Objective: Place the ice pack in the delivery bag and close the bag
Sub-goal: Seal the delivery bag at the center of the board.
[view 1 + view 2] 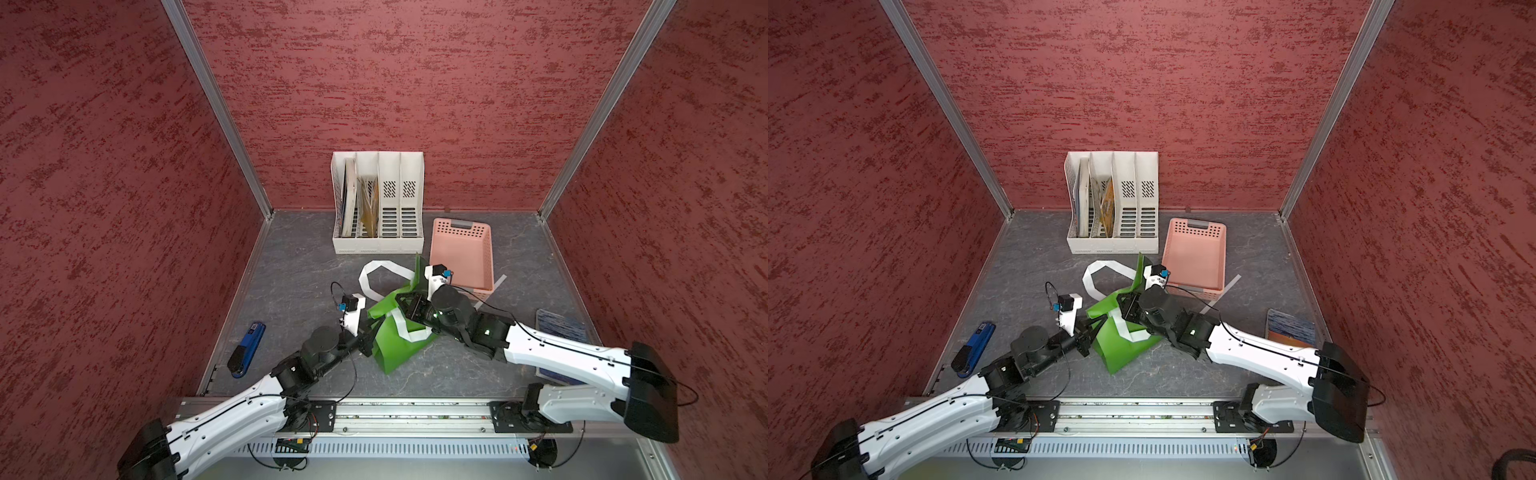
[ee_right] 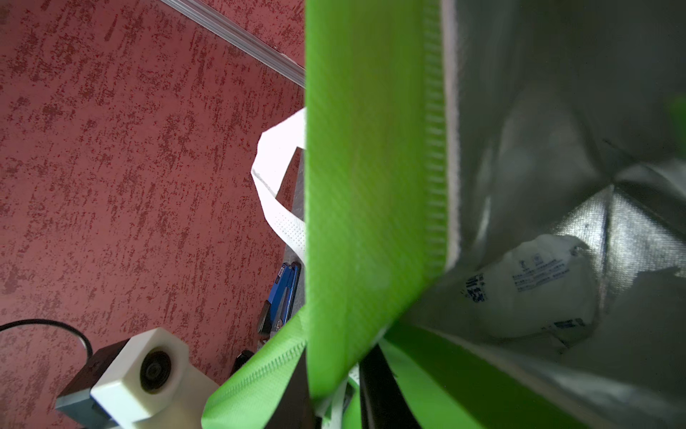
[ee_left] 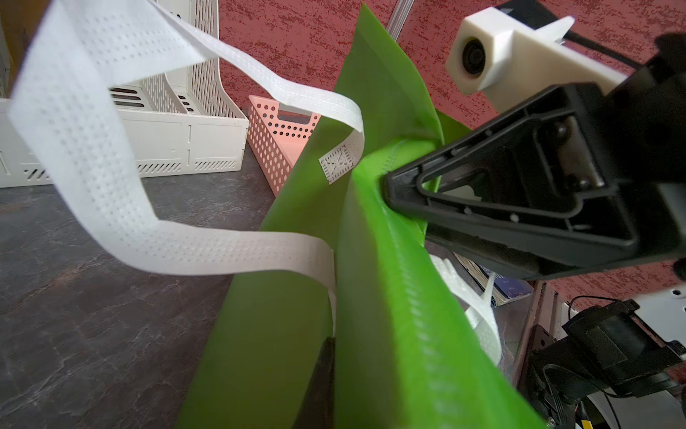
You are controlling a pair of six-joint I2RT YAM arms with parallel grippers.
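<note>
The green delivery bag (image 1: 390, 349) (image 1: 1121, 345) slumps on the grey floor mid-scene, one white strap handle (image 1: 376, 274) looped behind it and the other hanging over its front. My left gripper (image 1: 369, 328) (image 3: 334, 390) is shut on the bag's near-left rim. My right gripper (image 1: 405, 305) (image 2: 339, 393) is at the opposite rim. Its jaws stand slightly apart, with the green edge and a bit of strap between them. In the right wrist view the ice pack (image 2: 534, 286), a white pouch with blue print, lies inside against the silver foil lining (image 2: 557, 111).
A white file organizer (image 1: 378, 203) holding papers stands at the back wall. A pink perforated basket (image 1: 461, 253) sits right behind the bag. A blue stapler (image 1: 247, 349) lies at the left edge, and a blue striped book (image 1: 561, 328) lies under the right arm.
</note>
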